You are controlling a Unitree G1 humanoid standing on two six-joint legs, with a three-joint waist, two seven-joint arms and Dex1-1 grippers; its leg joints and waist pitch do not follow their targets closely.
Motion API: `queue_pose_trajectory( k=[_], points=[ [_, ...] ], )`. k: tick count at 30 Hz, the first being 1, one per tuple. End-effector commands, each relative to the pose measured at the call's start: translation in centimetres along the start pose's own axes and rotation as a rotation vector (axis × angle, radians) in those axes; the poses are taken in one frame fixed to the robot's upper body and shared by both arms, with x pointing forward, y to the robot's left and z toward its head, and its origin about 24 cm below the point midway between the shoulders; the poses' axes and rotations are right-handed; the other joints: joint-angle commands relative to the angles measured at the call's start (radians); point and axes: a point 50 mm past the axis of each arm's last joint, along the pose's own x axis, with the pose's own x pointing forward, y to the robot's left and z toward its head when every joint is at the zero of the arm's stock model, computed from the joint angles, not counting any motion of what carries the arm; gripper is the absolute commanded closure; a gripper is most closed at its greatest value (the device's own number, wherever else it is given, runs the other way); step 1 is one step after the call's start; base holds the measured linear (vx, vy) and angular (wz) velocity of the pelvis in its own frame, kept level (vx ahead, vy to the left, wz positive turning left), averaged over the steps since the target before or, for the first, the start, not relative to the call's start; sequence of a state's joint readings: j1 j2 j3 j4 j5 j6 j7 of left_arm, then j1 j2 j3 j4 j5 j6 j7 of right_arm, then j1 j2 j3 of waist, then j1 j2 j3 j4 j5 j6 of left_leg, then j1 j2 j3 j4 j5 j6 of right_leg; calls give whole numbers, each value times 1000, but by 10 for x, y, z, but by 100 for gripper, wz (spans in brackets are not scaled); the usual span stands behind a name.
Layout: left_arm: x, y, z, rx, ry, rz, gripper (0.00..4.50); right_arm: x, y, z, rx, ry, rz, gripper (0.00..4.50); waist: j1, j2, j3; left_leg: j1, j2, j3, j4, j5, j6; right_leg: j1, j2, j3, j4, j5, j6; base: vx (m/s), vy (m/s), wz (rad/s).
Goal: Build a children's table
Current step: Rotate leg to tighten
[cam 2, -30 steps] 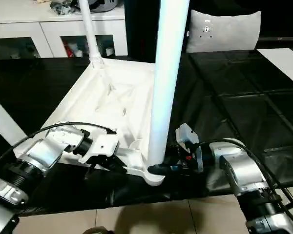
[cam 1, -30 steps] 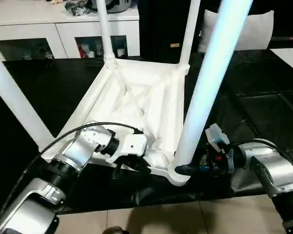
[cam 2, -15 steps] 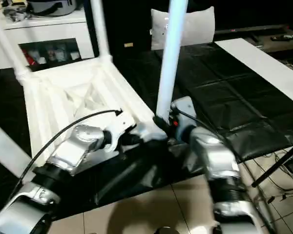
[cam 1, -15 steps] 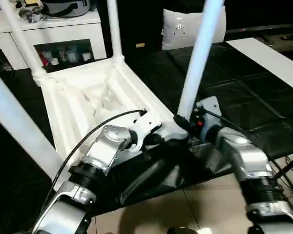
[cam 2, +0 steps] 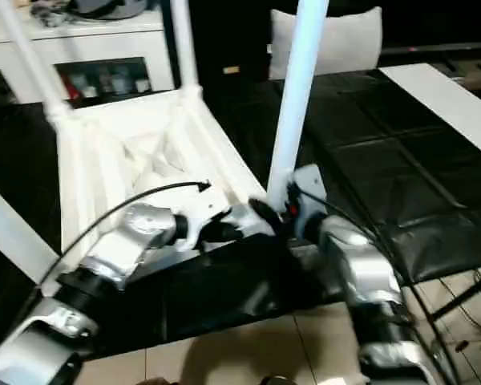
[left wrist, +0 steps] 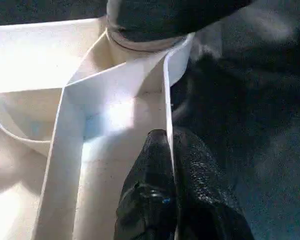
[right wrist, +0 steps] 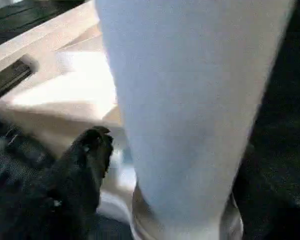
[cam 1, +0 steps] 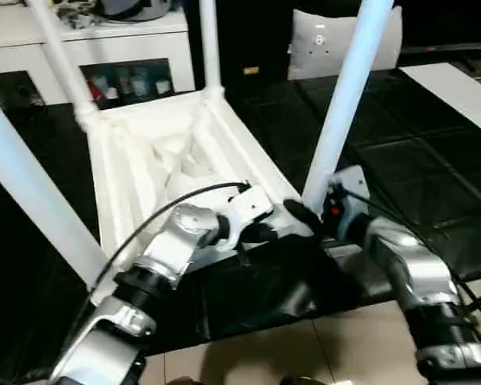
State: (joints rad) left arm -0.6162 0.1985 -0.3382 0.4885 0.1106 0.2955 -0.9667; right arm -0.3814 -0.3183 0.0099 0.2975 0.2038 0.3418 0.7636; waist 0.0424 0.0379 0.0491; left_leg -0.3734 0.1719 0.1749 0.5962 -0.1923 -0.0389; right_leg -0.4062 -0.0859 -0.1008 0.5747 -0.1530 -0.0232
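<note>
The children's table lies upside down on a black mat, ribbed underside up, with its white legs standing up from the corner sockets. My left gripper is shut on the thin rim wall beside the near right corner. At that corner my right gripper sits at the base of the near right leg. In the right wrist view one black finger stands a little off that leg, so the gripper is open; its other finger is hidden behind the leg.
A white cabinet with dark glass doors stands behind the table. A pale cushion lies at the back right, and a white strip at the far right. The black mat ends at a tiled floor near me.
The head camera has swung, shifting the whole picture. Both grippers stay at the near right corner. The right gripper's finger now stands off the leg.
</note>
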Motion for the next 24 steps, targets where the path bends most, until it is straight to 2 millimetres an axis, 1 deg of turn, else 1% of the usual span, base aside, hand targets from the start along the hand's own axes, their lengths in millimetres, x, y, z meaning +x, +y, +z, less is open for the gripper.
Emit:
queue_pose_trajectory(
  k=[1,2,3,5,7,8,9,11,12,13,14,15,16,19,20,21,22,24],
  points=[
    [-2,0,9,67,-31,-43,450,-6,1,7,-39,-21,71,54,3,-12,-66,10,54,-17,-68,-200,85,59,-68,49,-77,-341,-165,0,0,0],
    [-4,-1,7,84,-25,-62,450,-9,0,8,-52,-17,94,44,5,-11,-64,10,55,-18,-68,-206,85,59,-69,49,-78,-349,-163,0,0,0],
    [-6,-1,4,105,-7,-93,450,-14,-1,8,-67,-7,130,22,6,-11,-65,11,56,-19,-69,-204,81,59,-70,50,-75,-341,-167,0,0,0],
    [-13,-3,-2,158,23,-175,450,-24,-5,10,-104,26,207,17,9,-12,-66,10,56,-18,-67,-203,86,60,-71,51,-74,-332,-169,0,0,0],
    [-18,-4,-5,188,44,-225,450,-29,-7,11,-124,51,252,6,14,-14,-66,9,55,-16,-66,-190,92,60,-71,51,-71,-314,-176,0,0,0],
    [-19,-4,-6,196,48,-236,450,-30,-7,11,-128,56,261,6,18,-13,-66,8,56,-15,-66,-181,94,61,-71,51,-69,-307,-181,0,0,0],
    [-20,-5,-7,205,52,-248,450,-31,-7,11,-134,63,270,6,18,-13,-66,8,56,-15,-66,-181,94,61,-71,51,-69,-307,-181,0,0,0],
    [-27,-8,-11,251,74,-340,450,-36,-6,12,-166,96,355,6,26,-10,-68,11,59,-15,-65,-177,93,59,-71,50,-66,-298,-188,0,0,0],
    [-29,-9,-12,262,85,-367,450,-38,-3,13,-162,102,411,6,27,-10,-68,10,59,-15,-65,-175,93,60,-70,50,-65,-293,-190,0,0,0],
    [-29,-9,-12,262,85,-367,450,-38,-3,13,-162,102,411,6,32,-10,-67,11,61,-14,-65,-181,96,59,-70,50,-65,-298,-190,0,0,0],
    [-31,-10,-13,286,97,-409,450,-42,3,13,-165,116,506,6,38,-10,-68,13,61,-14,-64,-180,96,58,-71,50,-65,-300,-191,0,0,0],
    [-32,-10,-13,291,100,-420,450,-43,4,12,-165,121,527,34,45,-9,-69,16,64,-13,-64,-180,97,57,-72,51,-64,-296,-191,0,0,0],
    [-32,-11,-14,302,106,-444,450,-44,6,11,-167,132,563,34,47,-10,-68,15,64,-13,-65,-182,98,56,-71,51,-64,-296,-192,0,0,0],
    [-34,-14,-15,320,113,-487,450,-43,7,10,-163,143,590,60,53,-12,-67,15,64,-14,-67,-188,85,56,-74,51,-64,-316,-191,0,0,0],
    [-34,-16,-14,324,112,-508,450,-42,8,9,-160,146,606,60,56,-15,-68,16,64,-14,-67,-188,80,57,-75,52,-65,-327,-187,0,0,0],
    [-35,-17,-14,326,111,-519,450,-42,8,9,-158,147,616,73,56,-14,-66,15,63,-13,-67,-192,77,56,-75,51,-66,-343,-182,0,0,0],
    [-35,-18,-14,329,110,-534,450,-41,10,9,-155,148,634,82,57,-14,-67,16,64,-14,-68,-194,75,56,-75,51,-66,-348,-180,0,0,0],
    [-36,-20,-14,334,110,-549,450,-41,17,8,-136,147,692,96,58,-15,-68,16,66,-14,-68,-191,75,56,-75,52,-65,-340,-182,0,0,0]
  ],
)
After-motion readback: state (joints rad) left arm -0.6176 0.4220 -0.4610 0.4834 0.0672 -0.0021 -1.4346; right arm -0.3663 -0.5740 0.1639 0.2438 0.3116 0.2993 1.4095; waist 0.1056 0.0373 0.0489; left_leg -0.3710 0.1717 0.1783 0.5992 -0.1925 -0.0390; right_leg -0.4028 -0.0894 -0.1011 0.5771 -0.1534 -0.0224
